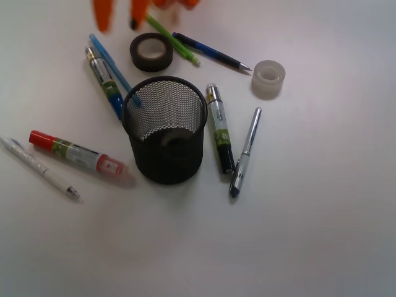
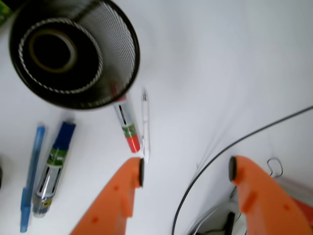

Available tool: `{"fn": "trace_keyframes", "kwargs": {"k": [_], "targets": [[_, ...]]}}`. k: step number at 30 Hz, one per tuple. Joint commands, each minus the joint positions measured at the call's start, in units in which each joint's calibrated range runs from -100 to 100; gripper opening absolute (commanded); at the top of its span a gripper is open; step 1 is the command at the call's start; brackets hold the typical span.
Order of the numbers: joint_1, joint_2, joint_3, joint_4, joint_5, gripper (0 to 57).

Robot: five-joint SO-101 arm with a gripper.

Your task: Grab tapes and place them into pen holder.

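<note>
The pen holder (image 1: 167, 164), a black wire-mesh cup, stands mid-table with one dark tape (image 1: 175, 137) lying flat on its bottom. A second dark tape (image 1: 151, 51) lies on the table just behind the cup, and a translucent whitish tape (image 1: 268, 78) lies to the back right. My gripper (image 1: 119, 25) hangs open at the top edge, left of and behind the dark tape on the table, with nothing between its orange fingers. In the wrist view the gripper (image 2: 186, 170) is open over bare table. The pen holder (image 2: 117, 34) is at upper left with the tape (image 2: 51, 49) inside.
Pens and markers ring the cup: a blue pen (image 1: 111, 68) and blue-capped marker (image 1: 104, 80) on the left, a red marker (image 1: 77, 153) and white pen (image 1: 40, 168) front left, green (image 1: 174, 41) and dark blue (image 1: 210, 51) pens behind, a black marker (image 1: 220, 129) and silver pen (image 1: 245, 151) on the right. A black cable (image 2: 215, 156) runs under the gripper.
</note>
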State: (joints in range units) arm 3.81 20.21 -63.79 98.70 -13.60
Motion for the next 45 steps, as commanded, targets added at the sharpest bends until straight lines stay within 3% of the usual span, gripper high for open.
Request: {"fn": "trace_keyframes", "kwargs": {"k": [1, 6, 11, 15, 28, 39, 45], "targets": [[4.8, -10.2, 16.9, 1.0, 0.0, 20.5], [8.3, -26.6, 58.5, -3.8, -2.8, 20.4], [5.4, -47.5, 95.6, -23.7, -2.7, 20.4], [2.9, -57.2, 110.6, -30.2, 1.2, 20.6], [0.3, -76.4, 135.3, -41.6, 9.3, 20.6], [2.8, -75.8, 139.1, -41.4, 8.1, 20.9], [3.3, -60.2, 137.0, -47.6, 7.8, 20.9]]}}
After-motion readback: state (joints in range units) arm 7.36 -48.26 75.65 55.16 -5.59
